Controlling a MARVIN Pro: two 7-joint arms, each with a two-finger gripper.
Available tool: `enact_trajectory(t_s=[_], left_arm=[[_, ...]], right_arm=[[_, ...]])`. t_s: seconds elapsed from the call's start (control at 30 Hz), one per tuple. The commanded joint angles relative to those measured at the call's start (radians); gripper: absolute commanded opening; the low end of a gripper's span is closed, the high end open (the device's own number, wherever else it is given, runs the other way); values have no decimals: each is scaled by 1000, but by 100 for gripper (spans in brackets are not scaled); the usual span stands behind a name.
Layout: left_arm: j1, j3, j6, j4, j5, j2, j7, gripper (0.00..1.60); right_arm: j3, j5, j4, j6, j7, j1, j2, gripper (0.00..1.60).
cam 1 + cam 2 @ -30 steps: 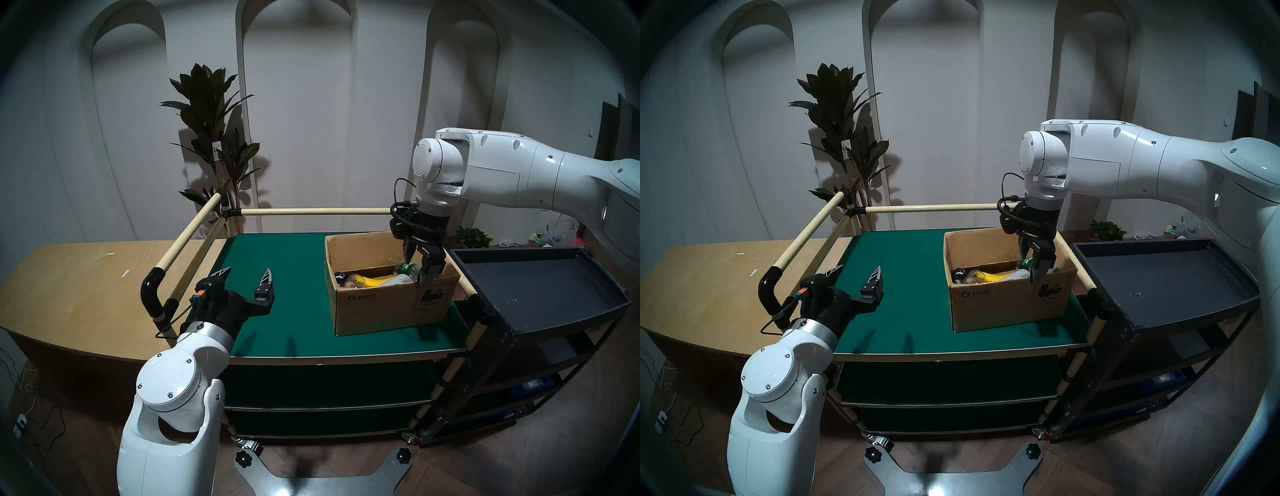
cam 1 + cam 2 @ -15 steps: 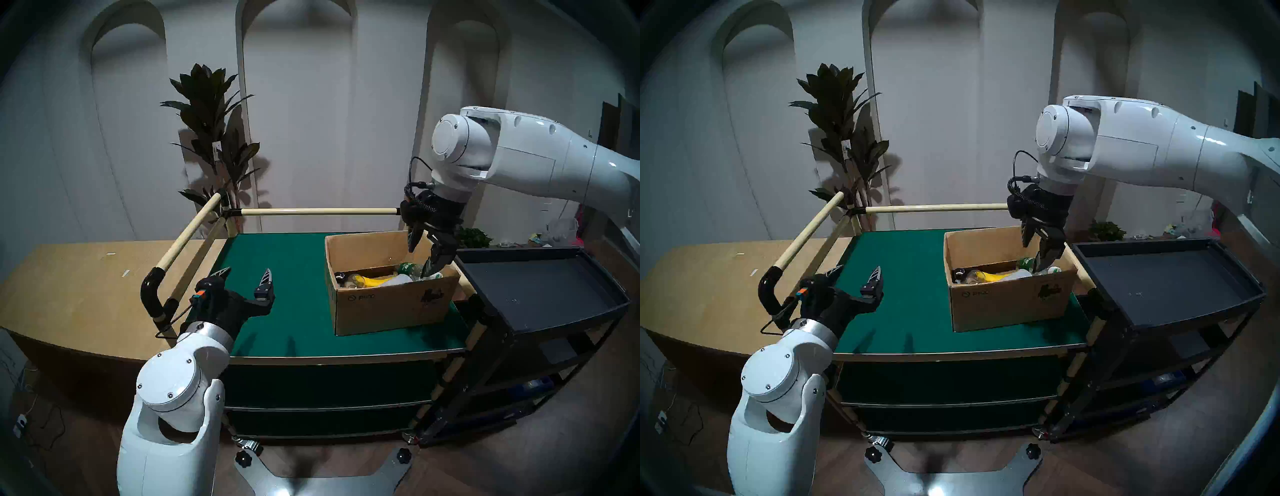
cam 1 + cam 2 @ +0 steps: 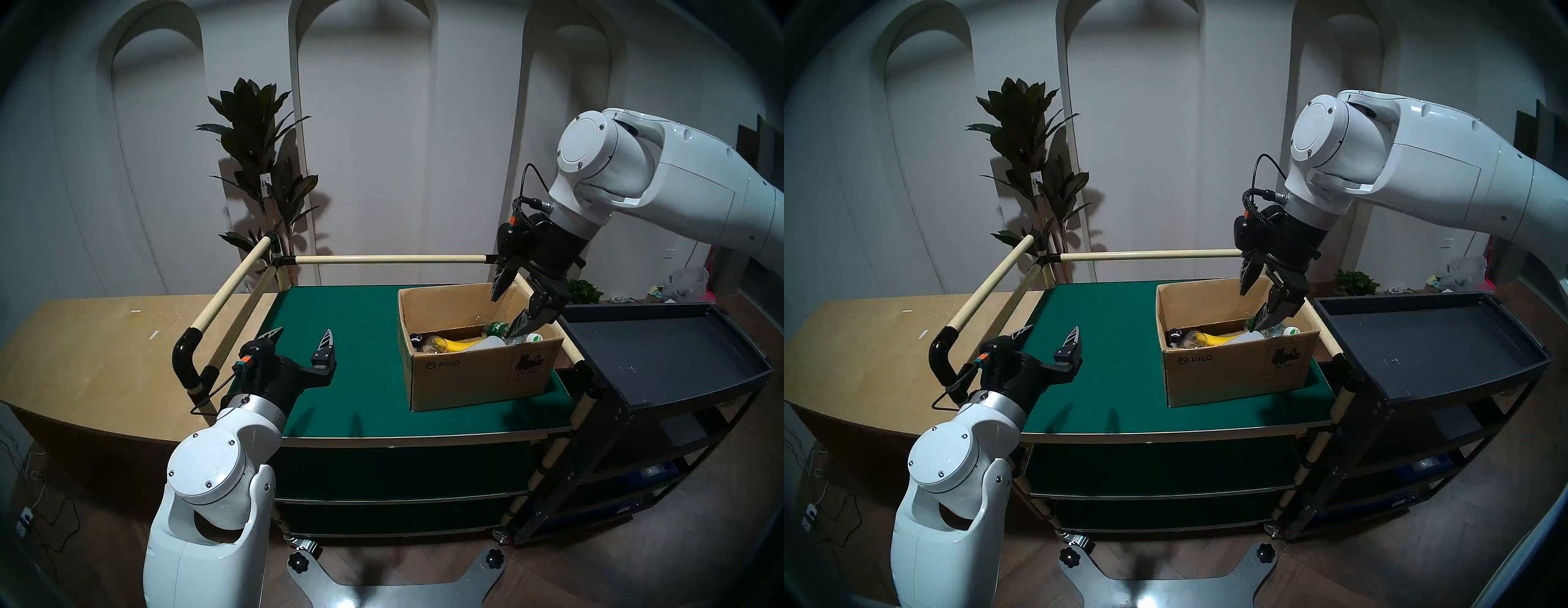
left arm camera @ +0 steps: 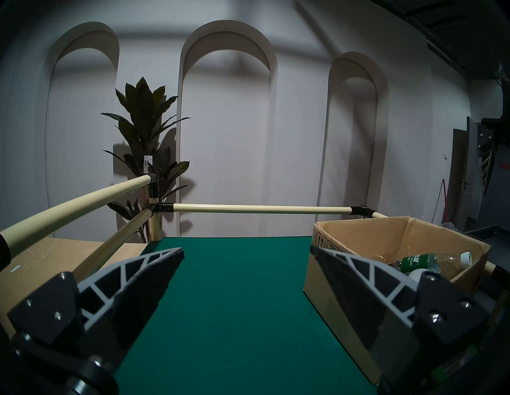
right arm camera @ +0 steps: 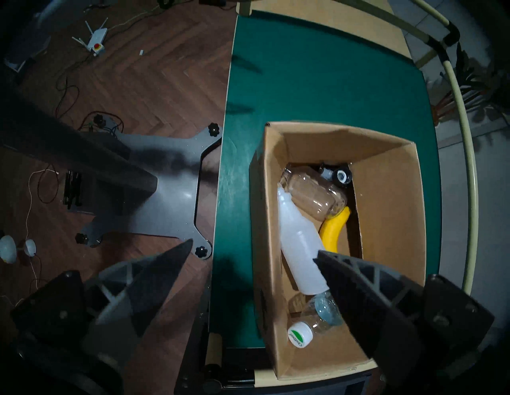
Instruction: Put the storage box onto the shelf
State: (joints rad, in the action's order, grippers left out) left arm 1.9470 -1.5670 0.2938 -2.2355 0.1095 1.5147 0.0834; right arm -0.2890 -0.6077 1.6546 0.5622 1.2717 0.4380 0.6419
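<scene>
The storage box (image 3: 479, 378), open brown cardboard marked PICO, stands on the right half of the shelf's green top board (image 3: 360, 339), near its right rail. It holds bottles, a jar and a yellow banana-shaped thing. My right gripper (image 3: 503, 315) hangs open and tilted above the box's right end and holds nothing. In the right wrist view the right gripper (image 5: 252, 248) straddles the line of the box's (image 5: 386, 207) near wall from above. Open and empty, my left gripper (image 3: 302, 335) hovers over the board's left part. In the left wrist view the left gripper (image 4: 245, 251) has the box (image 4: 325, 300) to its right.
A black metal tray cart (image 3: 657, 348) stands against the shelf's right side. Cream rails (image 3: 382, 258) run along the top board's back and left. A wooden table (image 3: 85, 348) lies to the left, a tall plant (image 3: 259, 148) behind. My base plate (image 3: 394, 590) is on the floor.
My right gripper, which straddled the box's near right wall a second ago, has risen clear of it, shifted right and tilted. The box has stayed put. The left arm has not moved.
</scene>
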Motion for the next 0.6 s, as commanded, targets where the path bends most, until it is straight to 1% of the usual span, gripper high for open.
enact_trajectory(t_s=[0.0,0.07,0.1,0.13,0.27,0.3,0.37,0.57], left_arm=[[-6,-1,-4,-19,0,-1,1,160],[-6,-1,-4,-18,0,-1,1,160],[-6,-1,-4,-18,0,-1,1,160],[-6,-1,-4,-18,0,-1,1,160],[-6,-1,-4,-17,0,-1,1,160],[-6,-1,-4,-17,0,-1,1,160],[-6,-1,-4,-16,0,-1,1,160],[-7,0,-4,-14,0,0,1,160]], right_arm=[[8,-45,128,54,-31,41,-123,160],[0,-58,145,71,-51,43,-136,160],[4,-61,173,81,-71,43,-170,160],[0,-68,162,94,-78,49,-153,160],[22,-96,218,131,-142,58,-209,160],[26,-103,227,136,-150,62,-209,160],[37,-122,266,150,-180,63,-236,160],[51,-168,355,155,-249,46,-307,160]])
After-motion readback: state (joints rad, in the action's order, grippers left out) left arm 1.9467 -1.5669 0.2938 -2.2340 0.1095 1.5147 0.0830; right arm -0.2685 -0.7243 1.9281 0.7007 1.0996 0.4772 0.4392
